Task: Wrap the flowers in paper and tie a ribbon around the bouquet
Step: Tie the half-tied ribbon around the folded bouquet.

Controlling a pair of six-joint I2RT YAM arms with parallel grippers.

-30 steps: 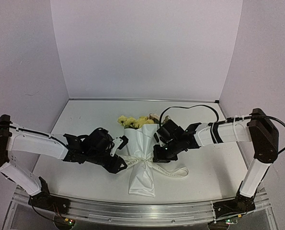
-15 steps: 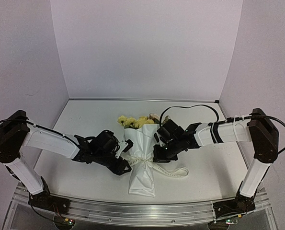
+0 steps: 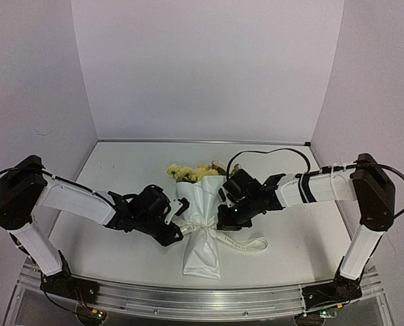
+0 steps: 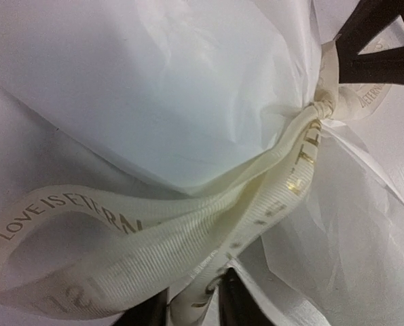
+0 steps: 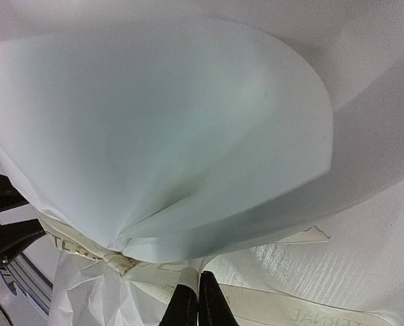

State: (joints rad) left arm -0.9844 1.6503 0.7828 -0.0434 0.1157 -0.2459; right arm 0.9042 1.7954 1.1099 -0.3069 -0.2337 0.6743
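— White paper fills both wrist views. Where does the bouquet lie?

— It lies on the table, in the middle between the two arms. The flowers, yellow and cream, point to the back wall. The narrow end of the cone points to the arm bases.

— And the ribbon?

— It goes around the waist of the cone and is tied there in a knot. One loose end lies on the table at the right side of the cone. On the cream band I read dark letters, "LOVE IS ETERN".

— What does the left gripper do?

— It is at the left side of the cone, low over the table. A strand of ribbon runs between its two fingers, and the gap is narrow. Whether the fingers pinch the strand or only stand beside it, I cannot tell.

— The right gripper?

— It is at the right side of the cone, at the waist, close to the knot. Its fingers are pressed together. The tips are at the ribbon, just where the paper gathers. Whether a strand is caught between them is hidden, so I say only that it is clenched.

— Do the two grippers touch each other?

— No, the tied waist is between them.
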